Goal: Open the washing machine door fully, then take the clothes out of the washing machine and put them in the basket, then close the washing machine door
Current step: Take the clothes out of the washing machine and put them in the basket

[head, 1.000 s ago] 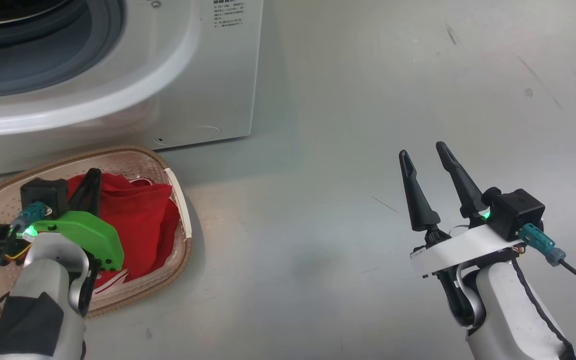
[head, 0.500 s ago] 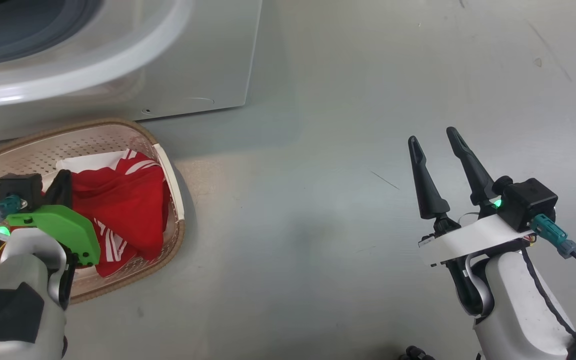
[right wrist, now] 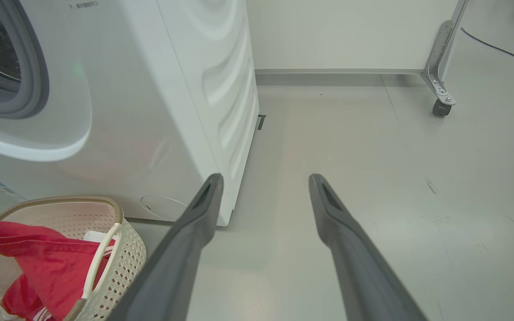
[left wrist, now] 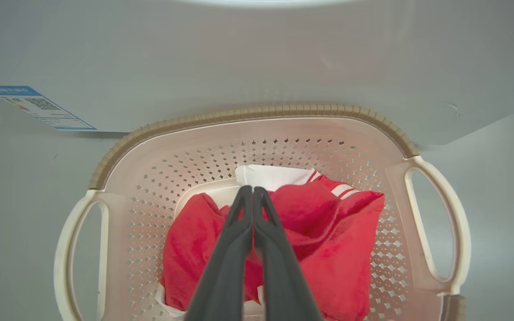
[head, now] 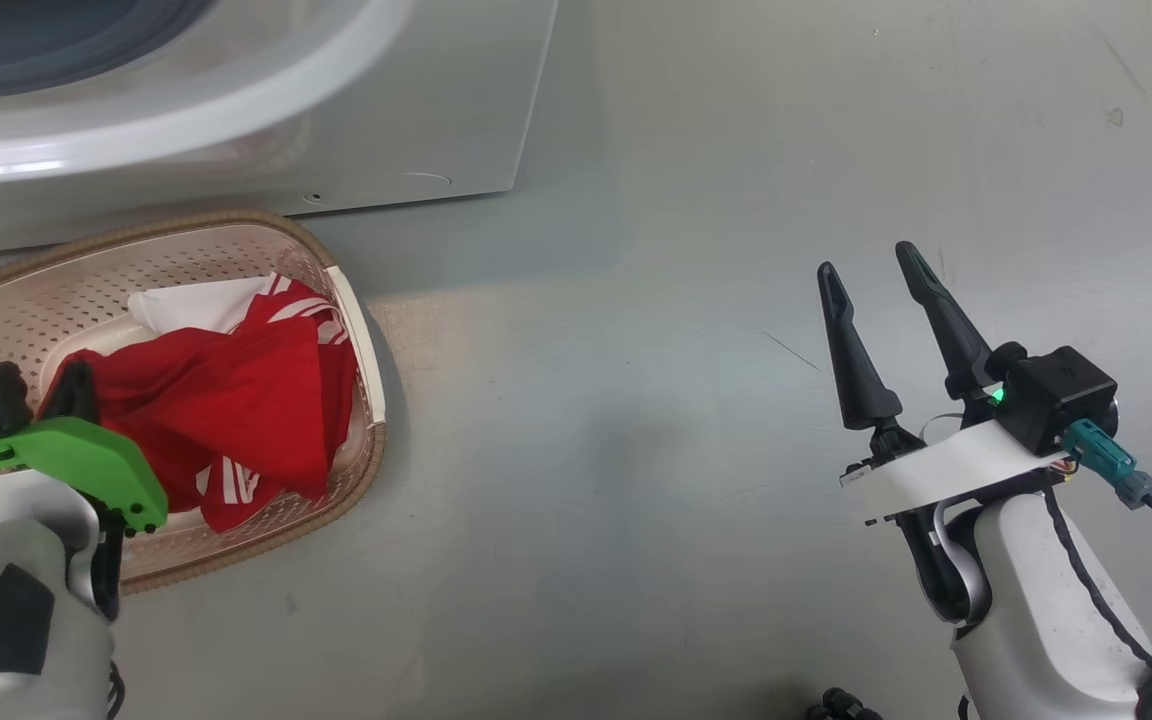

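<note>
Washing machine (right wrist: 150, 111) is standing with its white front just behind the basket (left wrist: 257, 111), which is sitting on the grey floor (head: 636, 400). Red clothes (left wrist: 328, 232) are lying bunched inside the basket, one fold rising to the left gripper (left wrist: 252, 192), whose fingers are pinching shut on it. Right gripper (right wrist: 266, 178) is hovering well apart over the floor, fingers spread wide, holding nothing.

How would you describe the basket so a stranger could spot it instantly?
Start at the big white washing machine. Right in front of its base sits the basket, red clothes partly inside. Its cream perforated walls, brown woven-look rim and white side handles match nothing nearby.
</note>
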Controlling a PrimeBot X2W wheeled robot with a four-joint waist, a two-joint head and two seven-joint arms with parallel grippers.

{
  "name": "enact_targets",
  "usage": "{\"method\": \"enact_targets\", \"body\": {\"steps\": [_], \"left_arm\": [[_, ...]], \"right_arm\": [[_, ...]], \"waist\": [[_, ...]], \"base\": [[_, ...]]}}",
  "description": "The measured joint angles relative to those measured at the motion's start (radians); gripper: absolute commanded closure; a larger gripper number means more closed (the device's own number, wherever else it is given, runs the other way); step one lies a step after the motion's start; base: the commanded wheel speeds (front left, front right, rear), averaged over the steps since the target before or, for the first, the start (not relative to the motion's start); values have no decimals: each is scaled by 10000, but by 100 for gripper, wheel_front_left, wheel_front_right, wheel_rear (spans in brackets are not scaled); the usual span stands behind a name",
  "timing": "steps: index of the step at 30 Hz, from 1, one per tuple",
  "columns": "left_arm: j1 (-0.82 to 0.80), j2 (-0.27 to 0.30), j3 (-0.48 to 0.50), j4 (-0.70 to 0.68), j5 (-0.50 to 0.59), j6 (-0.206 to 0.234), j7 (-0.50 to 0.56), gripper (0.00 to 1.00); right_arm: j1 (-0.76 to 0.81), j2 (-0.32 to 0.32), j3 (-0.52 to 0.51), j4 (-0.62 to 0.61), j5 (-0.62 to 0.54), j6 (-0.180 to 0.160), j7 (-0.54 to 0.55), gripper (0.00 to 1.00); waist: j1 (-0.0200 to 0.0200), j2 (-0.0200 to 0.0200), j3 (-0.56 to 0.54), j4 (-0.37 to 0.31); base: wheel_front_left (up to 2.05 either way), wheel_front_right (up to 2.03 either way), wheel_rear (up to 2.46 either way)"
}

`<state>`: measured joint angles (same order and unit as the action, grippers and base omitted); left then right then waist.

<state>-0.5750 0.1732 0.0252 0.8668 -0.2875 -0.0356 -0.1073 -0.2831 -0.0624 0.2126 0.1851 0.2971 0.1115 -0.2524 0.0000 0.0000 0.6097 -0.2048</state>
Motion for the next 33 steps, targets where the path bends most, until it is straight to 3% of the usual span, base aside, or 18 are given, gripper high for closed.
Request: {"method": "enact_targets", "body": {"steps": [6, 8, 9, 33], "left_arm": [[-68, -40, -13, 424, -2, 0, -188, 100], [-180, -59, -13, 660, -8, -4, -263, 53], [-216, -63, -13, 711, -15, -4, -270, 0], [-400, -393, -612, 1235, 274, -408, -1369, 0]], "right_arm": [[-5, 4, 42, 38, -19, 2, 0, 0], [-5, 4, 54, 77, -56, 2, 0, 0], [-6, 4, 56, 92, -61, 2, 0, 0], [-21, 25, -165, 468, -61, 13, 2, 0]], "waist": [[0, 0, -22, 11], [0, 0, -52, 14], [0, 0, -65, 16], [0, 0, -1539, 364]], "base": [[0, 0, 0], [0, 0, 0], [0, 0, 0], [0, 0, 0]]}}
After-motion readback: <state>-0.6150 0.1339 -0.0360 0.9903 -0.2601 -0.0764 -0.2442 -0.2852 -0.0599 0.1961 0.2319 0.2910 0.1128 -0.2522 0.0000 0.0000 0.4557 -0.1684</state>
